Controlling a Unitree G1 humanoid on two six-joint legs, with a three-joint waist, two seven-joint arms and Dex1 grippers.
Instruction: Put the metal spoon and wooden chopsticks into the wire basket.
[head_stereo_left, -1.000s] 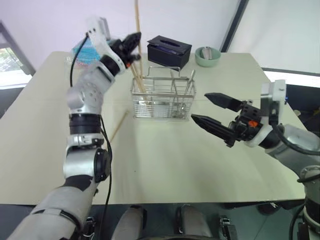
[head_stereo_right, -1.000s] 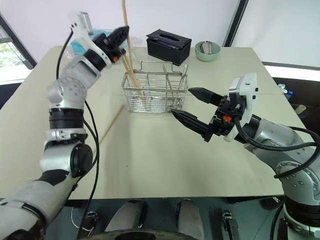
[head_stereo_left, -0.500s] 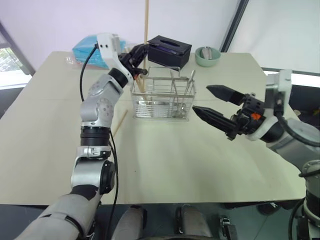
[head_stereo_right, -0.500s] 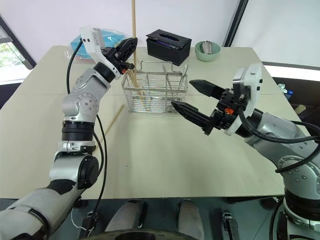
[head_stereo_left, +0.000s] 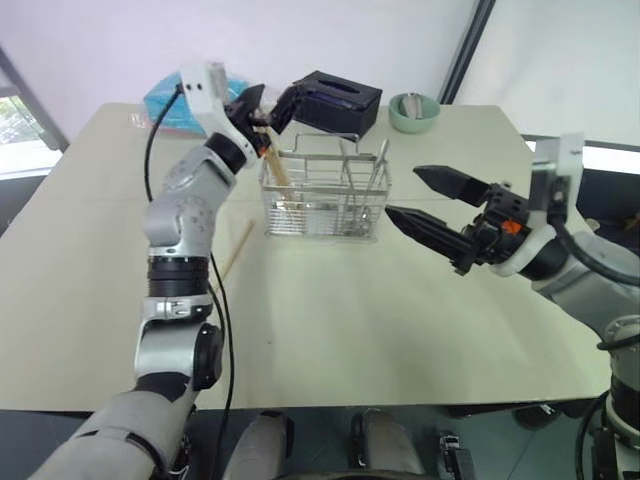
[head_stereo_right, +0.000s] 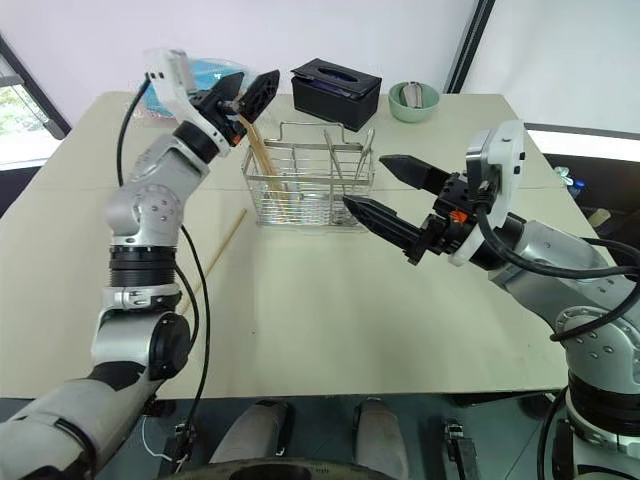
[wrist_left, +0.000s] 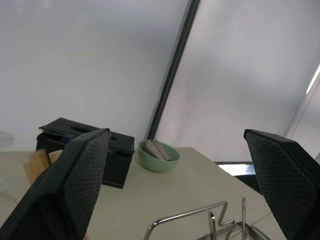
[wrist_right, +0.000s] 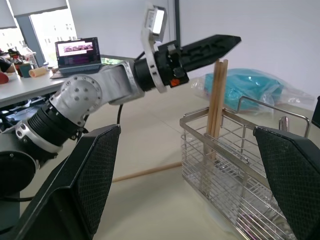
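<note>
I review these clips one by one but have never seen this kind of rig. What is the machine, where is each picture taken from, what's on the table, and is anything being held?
It is a two-armed humanoid robot. Two pictures come from cameras in its head, looking down over the arms; the other two come from a camera on each wrist, looking out between that arm's black fingers.

On the table stands the wire basket, with wooden chopsticks upright in one end and the metal spoon leaning in the other. One more chopstick lies flat beside the basket. Behind are a black tissue box and a green bowl.

The left gripper is open above the basket's chopstick end; the right gripper is open beside the basket. Neither holds anything.
</note>
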